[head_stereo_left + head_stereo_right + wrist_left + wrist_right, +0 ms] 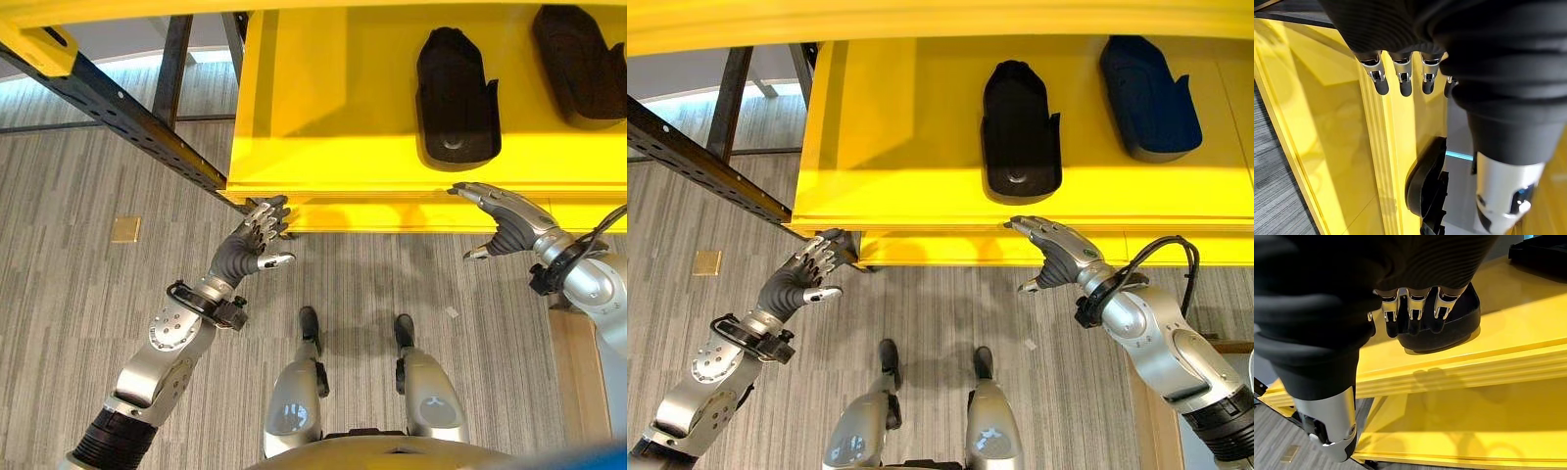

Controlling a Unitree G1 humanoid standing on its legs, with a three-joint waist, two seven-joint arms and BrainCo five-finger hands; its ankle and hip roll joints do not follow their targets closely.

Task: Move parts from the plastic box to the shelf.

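Observation:
Two black moulded parts lie on the yellow shelf [333,108]: one part [456,93] near the front edge, the other part [580,64] further right and back. My right hand [505,220] hovers open just in front of the shelf edge, below the nearer part, and holds nothing. Its straight fingers [1410,313] point at that part [1459,328] in the right wrist view. My left hand [245,250] is open and empty by the shelf's front left corner. In the left wrist view its fingers [1400,78] reach along the yellow surface towards a black part [1427,191].
A dark perforated steel beam [127,122] runs diagonally from the upper left to the shelf's corner. A small tan plate [125,229] lies on the grey striped floor. A lower yellow shelf level [1474,426] sits under the top one.

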